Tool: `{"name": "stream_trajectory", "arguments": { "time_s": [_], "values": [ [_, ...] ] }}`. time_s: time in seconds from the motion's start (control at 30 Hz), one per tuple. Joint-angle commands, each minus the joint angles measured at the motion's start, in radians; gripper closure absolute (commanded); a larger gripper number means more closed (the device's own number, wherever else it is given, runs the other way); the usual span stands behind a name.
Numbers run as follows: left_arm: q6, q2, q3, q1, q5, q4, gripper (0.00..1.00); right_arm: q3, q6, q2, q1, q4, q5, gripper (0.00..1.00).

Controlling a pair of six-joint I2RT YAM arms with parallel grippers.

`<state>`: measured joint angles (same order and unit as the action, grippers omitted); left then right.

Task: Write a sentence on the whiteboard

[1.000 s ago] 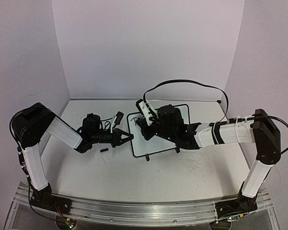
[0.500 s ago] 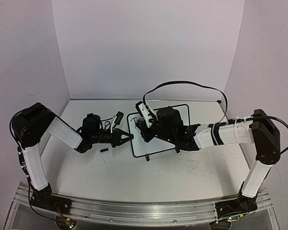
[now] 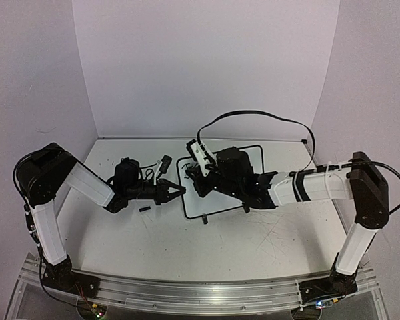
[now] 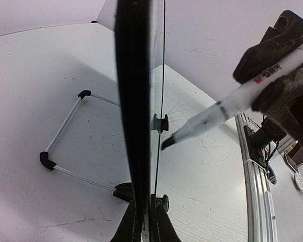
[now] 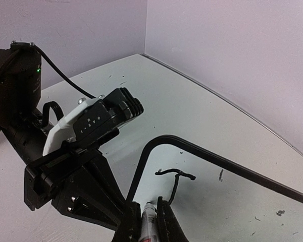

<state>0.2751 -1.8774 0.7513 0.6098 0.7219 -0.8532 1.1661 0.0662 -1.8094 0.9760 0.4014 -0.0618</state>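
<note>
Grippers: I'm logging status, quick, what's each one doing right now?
Left gripper: closed on the whiteboard edge.
Right gripper: closed, holding the marker.

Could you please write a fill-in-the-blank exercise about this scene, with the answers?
1. The left end effector clamps the whiteboard by its ___.
2. The right end effector holds the marker; its tip points at the ___.
3. The colour of the stroke on the whiteboard is ___.
Answers: edge; whiteboard; black.
</note>
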Motion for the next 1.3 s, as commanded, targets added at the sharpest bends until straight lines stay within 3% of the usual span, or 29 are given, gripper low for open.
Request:
{"name": "stream_trajectory", "arguments": {
  "time_s": [0.0, 0.43, 1.27],
  "values": [
    [-0.074, 0.025, 0.007, 0.005, -0.035, 0.059, 1.0, -0.058, -0.036, 0.163, -0.005, 0.038, 0.009, 1.0],
    [-0.067, 0.024, 0.016, 0.006, -0.034, 0.065, 1.0, -0.052, -0.024, 0.105, -0.042, 0.04, 0.04, 1.0],
    [-0.071, 0.022, 0.025, 0.007, -0.028, 0.075, 1.0, -0.039, -0.005, 0.073, -0.042, 0.052, -0.04, 1.0]
  ]
}}
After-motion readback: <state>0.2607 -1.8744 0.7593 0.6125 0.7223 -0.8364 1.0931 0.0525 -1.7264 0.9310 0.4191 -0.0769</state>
